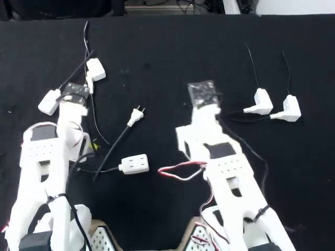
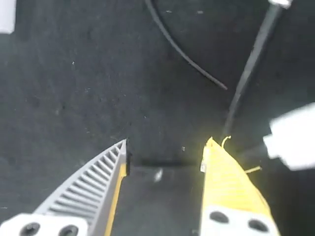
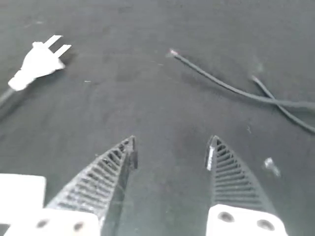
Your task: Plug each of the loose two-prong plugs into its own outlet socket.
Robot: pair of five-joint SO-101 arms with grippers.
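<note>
A two-prong plug on a thick black cable lies mid-table, also in the right wrist view. A white outlet block sits nearer the front. Two white plugs lie at the back left, on either side of my left gripper. That gripper is open over bare cloth, with the white outlet block just beside its yellow finger. My right gripper is open and empty above the cloth. Two more white plugs lie to its right.
Thin black wires trail from the right-hand plugs across the cloth ahead of the right gripper. A thick black cable and a thin wire run ahead of the left gripper. The black table stretches bare at the back.
</note>
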